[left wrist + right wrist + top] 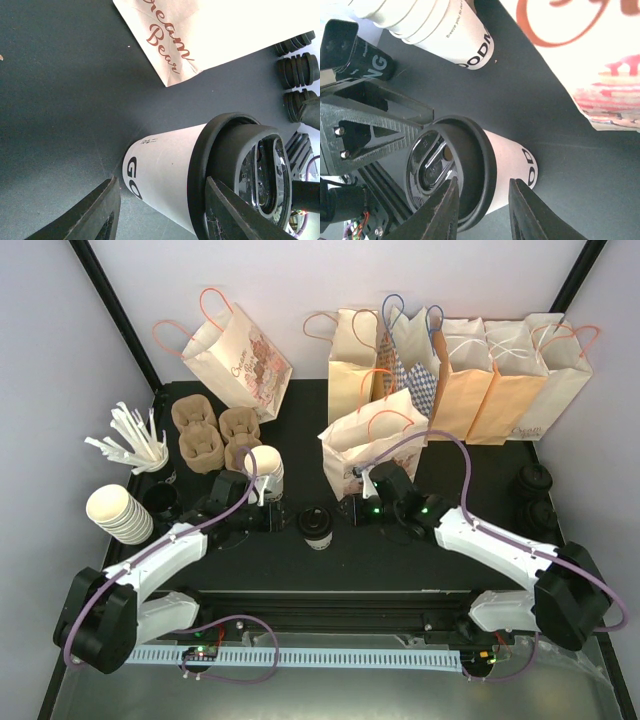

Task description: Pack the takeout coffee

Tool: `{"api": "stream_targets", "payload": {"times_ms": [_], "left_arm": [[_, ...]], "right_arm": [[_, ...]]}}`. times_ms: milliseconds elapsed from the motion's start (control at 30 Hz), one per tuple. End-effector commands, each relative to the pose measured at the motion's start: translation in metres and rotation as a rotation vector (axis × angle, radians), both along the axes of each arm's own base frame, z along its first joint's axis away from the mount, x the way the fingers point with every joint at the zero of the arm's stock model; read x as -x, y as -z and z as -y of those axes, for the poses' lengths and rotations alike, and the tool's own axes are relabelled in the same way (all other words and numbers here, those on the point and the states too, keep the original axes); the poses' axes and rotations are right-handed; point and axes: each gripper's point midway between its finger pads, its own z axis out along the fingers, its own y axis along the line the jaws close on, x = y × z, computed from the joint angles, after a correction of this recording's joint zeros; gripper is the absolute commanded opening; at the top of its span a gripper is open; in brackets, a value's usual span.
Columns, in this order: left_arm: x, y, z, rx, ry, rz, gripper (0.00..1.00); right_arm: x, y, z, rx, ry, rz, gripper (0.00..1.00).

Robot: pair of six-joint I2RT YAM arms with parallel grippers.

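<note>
Mid-frame from above, a small white paper cup with round black plastic lid (316, 523) is flanked by the left gripper (161, 184) and the right gripper (483, 182), both claws spread.

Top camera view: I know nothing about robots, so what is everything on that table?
takeout coffee: one, white cup with black lid, centre
paper bags: about seven, cream, tan and blue-checked, along the back, one nearer the centre
cup carriers: brown, back left, count unclear
white sticks: a bunch in a holder, left
lidless cups: two white stacks, left side
loose lids: black stacks, right edge
table: one, black
left gripper: open, left of the coffee
right gripper: open, right of the coffee
</note>
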Motion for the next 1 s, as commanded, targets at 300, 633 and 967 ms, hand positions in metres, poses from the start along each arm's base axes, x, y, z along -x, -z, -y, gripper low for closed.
{"api": "stream_targets", "payload": {"times_ms": [300, 633, 967], "left_arm": [[0.008, 0.0, 0.013, 0.062, 0.066, -0.048, 0.48], [0.007, -0.003, 0.015, 0.075, 0.07, -0.05, 0.49], [0.003, -0.015, 0.019, 0.089, 0.084, -0.03, 0.53]], "right_arm": [[0.022, 0.024, -0.003, -0.094, -0.045, -0.088, 0.3], [0.022, 0.025, -0.002, -0.089, -0.034, -0.09, 0.29], [0.026, 0.042, 0.002, -0.056, -0.034, -0.125, 0.2]]}}
